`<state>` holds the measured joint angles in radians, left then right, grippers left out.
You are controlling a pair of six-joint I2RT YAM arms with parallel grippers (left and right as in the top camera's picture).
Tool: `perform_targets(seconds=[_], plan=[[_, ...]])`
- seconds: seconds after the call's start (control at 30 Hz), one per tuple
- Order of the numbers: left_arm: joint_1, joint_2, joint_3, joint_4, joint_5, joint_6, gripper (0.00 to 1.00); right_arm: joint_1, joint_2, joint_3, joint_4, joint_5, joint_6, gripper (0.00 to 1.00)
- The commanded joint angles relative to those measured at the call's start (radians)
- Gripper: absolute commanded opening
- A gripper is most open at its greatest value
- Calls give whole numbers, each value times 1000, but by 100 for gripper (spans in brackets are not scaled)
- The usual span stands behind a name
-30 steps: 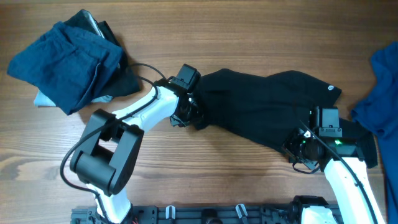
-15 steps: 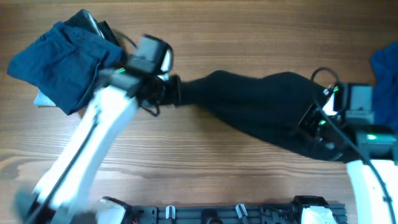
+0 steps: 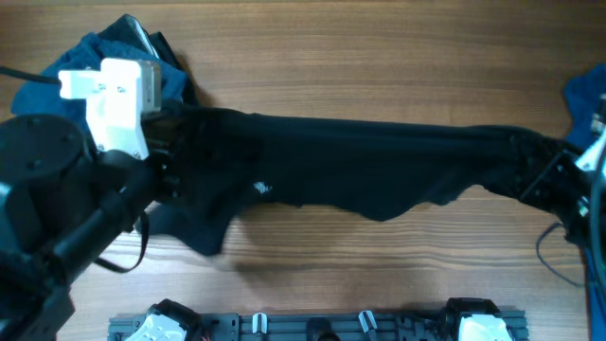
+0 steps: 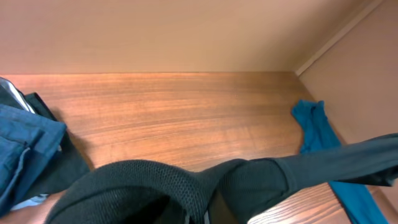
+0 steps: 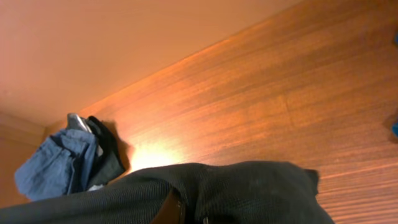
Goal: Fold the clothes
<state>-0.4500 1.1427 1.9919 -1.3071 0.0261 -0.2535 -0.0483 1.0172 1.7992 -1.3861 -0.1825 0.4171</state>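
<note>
The large near-black navy garment (image 3: pixel 379 170) hangs stretched in the air between my two grippers, with its tiny white label (image 3: pixel 262 189) left of the middle. My left gripper (image 3: pixel 169 156) is shut on its left end, my right gripper (image 3: pixel 559 180) on its right end. In the left wrist view the dark fabric (image 4: pixel 155 186) bunches over the left gripper (image 4: pixel 199 214) and hides the fingers. In the right wrist view the fabric (image 5: pixel 249 193) likewise drapes over the right gripper (image 5: pixel 186 214).
A pile of teal-blue clothes (image 3: pixel 90 47) lies at the table's far left, also in the left wrist view (image 4: pixel 25 155) and the right wrist view (image 5: pixel 62 162). A brighter blue garment (image 3: pixel 589 95) lies at the right edge, also in the left wrist view (image 4: pixel 317 134).
Both arms have risen and moved apart, lifting the navy garment off the table and pulling it out long. The left arm now sits close under the overhead camera.
</note>
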Motion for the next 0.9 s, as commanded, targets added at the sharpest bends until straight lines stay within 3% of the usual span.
perform_targets(seconds=[0.0,0.37,0.5,0.67,0.73,0.87], plan=[[8,-1,73,-34,-74,47,4,-6,4,67,-43,62,-26,4],[8,93,110,-74,-116,94,4,-6,38,100,-50,60,-59,4],[23,252,110,21,-151,162,4,-6,153,97,103,85,-67,4],[85,469,163,287,-150,295,4,-6,363,99,454,55,-150,4],[95,538,279,331,-151,359,4,-6,426,112,581,-6,-213,4],[94,604,504,321,-151,438,4,-22,459,130,639,60,-235,4]])
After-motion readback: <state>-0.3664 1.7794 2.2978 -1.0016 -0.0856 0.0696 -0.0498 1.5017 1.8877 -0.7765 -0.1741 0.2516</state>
